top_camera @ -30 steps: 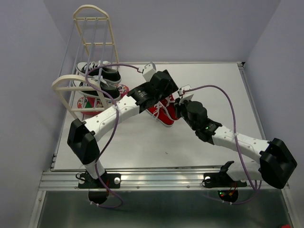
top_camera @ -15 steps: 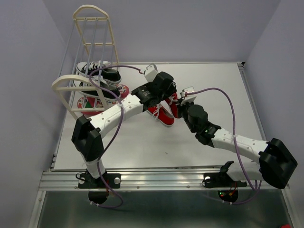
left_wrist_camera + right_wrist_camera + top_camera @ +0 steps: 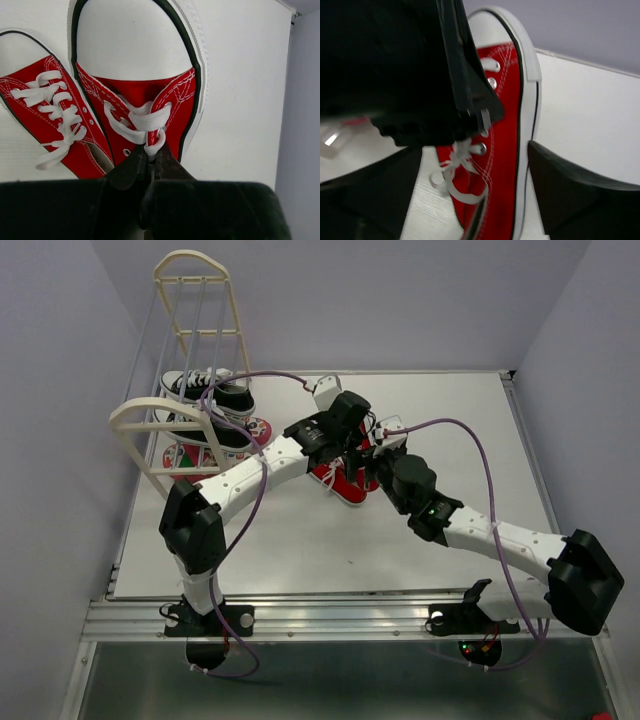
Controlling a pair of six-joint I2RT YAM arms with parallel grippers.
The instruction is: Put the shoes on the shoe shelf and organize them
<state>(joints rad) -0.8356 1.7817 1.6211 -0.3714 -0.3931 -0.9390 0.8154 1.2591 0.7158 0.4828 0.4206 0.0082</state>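
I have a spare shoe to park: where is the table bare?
Bare: the right rear of the table, beyond the right arm, and the near strip between both arms' bases. Crowded: the centre, where the left gripper and right gripper meet over the red sneakers, and the left rear by the shoe shelf.

White shells with chunky black joints on the left arm (image 3: 240, 478) and right arm (image 3: 512, 541), a purple cable (image 3: 481, 452) looped off each, and the left gripper (image 3: 151, 159) is all black.
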